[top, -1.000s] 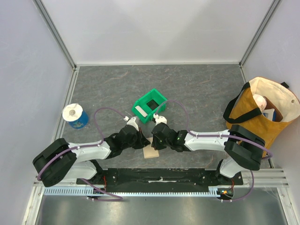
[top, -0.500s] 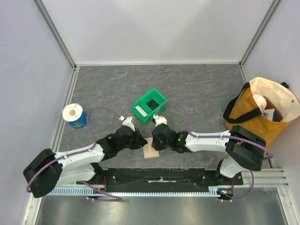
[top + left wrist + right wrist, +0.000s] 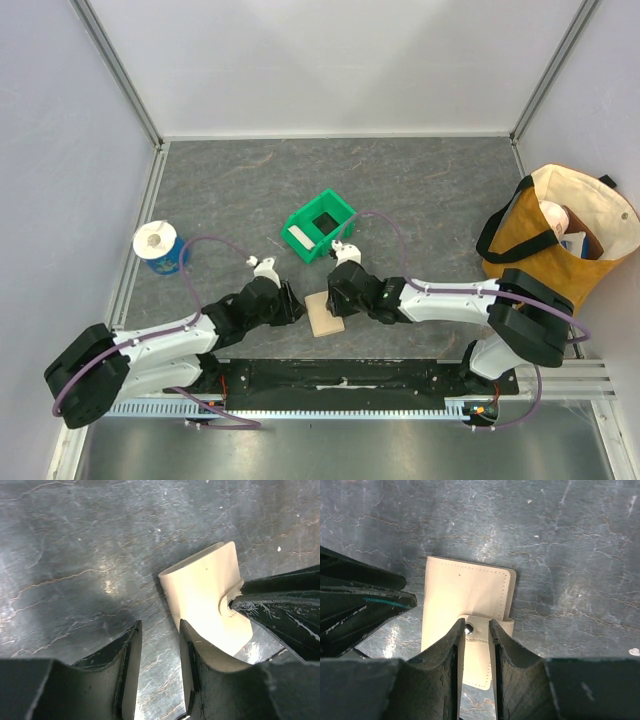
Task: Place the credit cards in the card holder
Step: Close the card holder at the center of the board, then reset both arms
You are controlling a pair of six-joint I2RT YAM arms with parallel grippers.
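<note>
The card holder [image 3: 325, 314] lies flat and closed on the table [image 3: 420, 200]. Its long axis runs roughly toward the green bin [image 3: 338, 203], which stands just beyond it.

The right end effector [image 3: 476, 635] is directly over the card holder. Its jaws are narrowly parted, astride the snap tab [image 3: 469, 627], and grip nothing.

The left end effector [image 3: 160, 645] is just beside the card holder's left edge, off the leather. Its jaws are also narrowly parted, with nothing held between them.

The right arm is therefore the nearer. No credit cards are visible outside the card holder, apart from what may be a whitish piece in the bin.
</note>
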